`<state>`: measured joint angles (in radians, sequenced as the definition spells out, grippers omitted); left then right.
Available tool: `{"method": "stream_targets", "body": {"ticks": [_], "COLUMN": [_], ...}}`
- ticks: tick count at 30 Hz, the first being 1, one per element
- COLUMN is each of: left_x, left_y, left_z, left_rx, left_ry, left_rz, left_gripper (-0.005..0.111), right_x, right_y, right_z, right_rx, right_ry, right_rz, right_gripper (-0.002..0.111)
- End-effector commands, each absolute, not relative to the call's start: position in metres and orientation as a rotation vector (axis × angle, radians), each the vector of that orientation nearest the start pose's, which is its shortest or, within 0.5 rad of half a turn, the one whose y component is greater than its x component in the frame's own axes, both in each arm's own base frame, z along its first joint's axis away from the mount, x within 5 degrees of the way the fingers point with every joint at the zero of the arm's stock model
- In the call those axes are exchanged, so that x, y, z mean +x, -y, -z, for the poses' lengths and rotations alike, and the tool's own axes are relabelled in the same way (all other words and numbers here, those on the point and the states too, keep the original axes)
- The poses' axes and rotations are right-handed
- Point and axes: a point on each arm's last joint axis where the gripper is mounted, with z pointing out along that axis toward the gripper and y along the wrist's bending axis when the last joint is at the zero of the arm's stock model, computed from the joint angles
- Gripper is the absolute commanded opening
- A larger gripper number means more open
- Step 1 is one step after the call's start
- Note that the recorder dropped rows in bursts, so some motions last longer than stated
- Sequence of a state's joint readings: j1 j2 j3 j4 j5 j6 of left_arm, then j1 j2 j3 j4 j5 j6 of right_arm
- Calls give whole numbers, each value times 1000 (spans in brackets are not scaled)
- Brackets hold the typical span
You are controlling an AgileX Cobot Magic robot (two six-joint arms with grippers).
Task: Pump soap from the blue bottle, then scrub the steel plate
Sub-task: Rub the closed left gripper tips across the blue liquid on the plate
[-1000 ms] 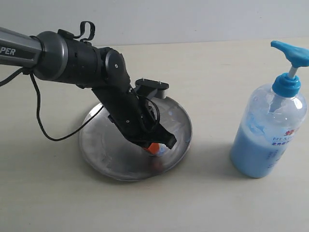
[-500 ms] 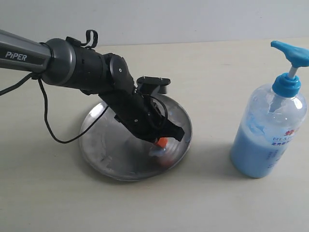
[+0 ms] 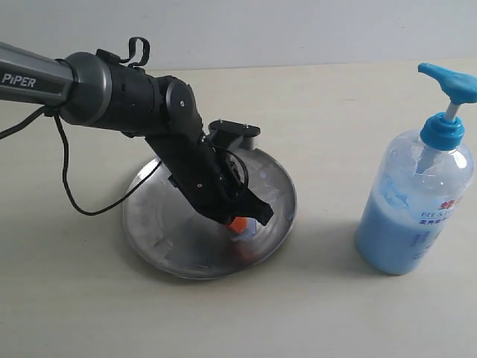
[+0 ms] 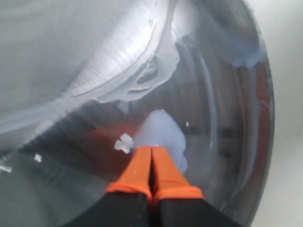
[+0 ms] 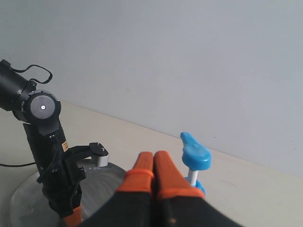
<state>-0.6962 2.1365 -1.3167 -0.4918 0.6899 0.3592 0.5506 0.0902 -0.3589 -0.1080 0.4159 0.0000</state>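
From outside we read "PIPER" on the left arm (image 3: 45,78). The left gripper (image 3: 240,224) dips onto the steel plate (image 3: 156,224). The blue bottle (image 3: 414,201), labelled "BEE…", stands well apart on the surface (image 3: 335,313). Left wrist: gripper clenched, touching soap (image 4: 163,131). Right wrist: right gripper (image 5: 154,163) clenched, empty.

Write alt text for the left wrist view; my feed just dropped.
The left gripper, its orange tips shut together, meets a pale blue blob of soap on the round shiny steel plate. A whitish soap smear streaks the plate beyond the blob.
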Motion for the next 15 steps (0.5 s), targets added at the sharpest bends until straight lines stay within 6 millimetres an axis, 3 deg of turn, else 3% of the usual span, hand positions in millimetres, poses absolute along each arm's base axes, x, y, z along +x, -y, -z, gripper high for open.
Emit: {"method": "stream_targets", "body": {"ticks": [1, 8, 15], "left_x": [280, 280, 291], "left_y": [276, 285, 288], "left_z": [-94, -97, -97], "left_rx": [1072, 954, 874], "left_ry": [-2941, -2931, -2831], "left_rz": [563, 694, 659], "left_gripper": [0, 0, 0], "right_x": [36, 36, 36], "right_y": [-17, -17, -17], "right_z": [-290, -290, -290], "right_rx": [-492, -493, -493], "right_ry": [-1544, -1546, -1546], "right_rz": [-295, -295, -295], "right_gripper": [0, 0, 0]}}
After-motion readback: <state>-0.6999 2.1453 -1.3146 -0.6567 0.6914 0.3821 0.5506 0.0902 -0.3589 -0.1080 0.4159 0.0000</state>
